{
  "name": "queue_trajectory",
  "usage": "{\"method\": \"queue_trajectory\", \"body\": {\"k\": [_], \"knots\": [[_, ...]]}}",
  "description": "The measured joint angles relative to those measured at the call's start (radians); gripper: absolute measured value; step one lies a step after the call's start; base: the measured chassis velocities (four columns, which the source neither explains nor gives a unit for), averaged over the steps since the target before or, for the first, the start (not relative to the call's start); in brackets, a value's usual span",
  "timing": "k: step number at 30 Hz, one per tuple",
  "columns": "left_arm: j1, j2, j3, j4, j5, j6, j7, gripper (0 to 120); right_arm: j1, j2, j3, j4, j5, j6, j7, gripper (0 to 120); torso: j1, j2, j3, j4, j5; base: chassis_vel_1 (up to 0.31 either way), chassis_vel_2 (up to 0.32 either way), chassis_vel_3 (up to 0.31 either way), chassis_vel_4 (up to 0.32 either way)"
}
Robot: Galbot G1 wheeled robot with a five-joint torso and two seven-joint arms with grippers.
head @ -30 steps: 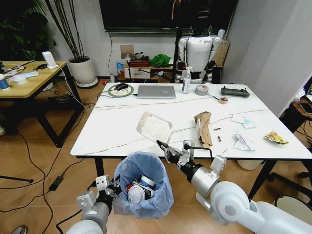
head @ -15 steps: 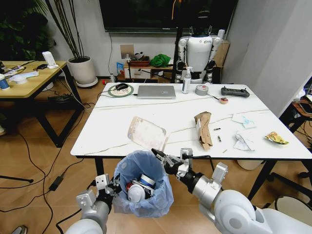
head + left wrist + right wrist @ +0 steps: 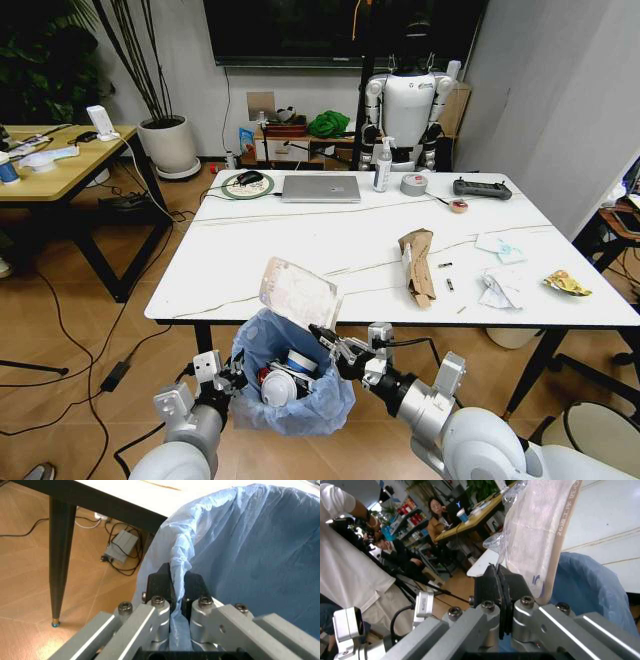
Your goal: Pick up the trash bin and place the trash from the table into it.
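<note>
The trash bin point(image 3: 300, 395) with its light-blue bag hangs just in front of the table's near edge point(image 3: 250, 318). My left gripper point(image 3: 232, 378) is shut on its rim, the fingers point(image 3: 162, 581) pinching the bag point(image 3: 250, 555). A blue-white cup point(image 3: 290, 372) and a red scrap lie inside. My right gripper point(image 3: 325, 338) is shut on a flat whitish plastic wrapper point(image 3: 297, 292) that stands tilted over the bin's opening; the right wrist view shows the wrapper point(image 3: 535, 536) above the bag point(image 3: 590, 588). On the table lie a torn brown box point(image 3: 417, 262), white papers point(image 3: 497, 290) and a yellowish wrapper point(image 3: 566, 284).
At the table's far side are a grey laptop point(image 3: 320, 188), a spray bottle point(image 3: 382, 165), a tape roll point(image 3: 414, 184) and a black controller point(image 3: 482, 188). Another robot point(image 3: 408, 105) stands behind. A wood desk point(image 3: 60, 165) and cables on the floor are to the left.
My right gripper has carried the wrapper off the table's near edge, leftward and towards me, until it is over the bin. The left gripper has kept hold of the bin.
</note>
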Motion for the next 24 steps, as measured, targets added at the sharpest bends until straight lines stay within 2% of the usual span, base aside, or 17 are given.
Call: {"method": "queue_trajectory", "body": {"k": [24], "knots": [[-0.025, -0.005, 0.001, 0.011, -0.016, 0.003, -0.010, 0, -0.136, -0.028, 0.029, -0.013, -0.101, 0.011, -0.035, 0, 0.000, 0.000, 0.000, -0.0001, 0.0000, 0.000, 0.000, 0.000, 0.000]]}}
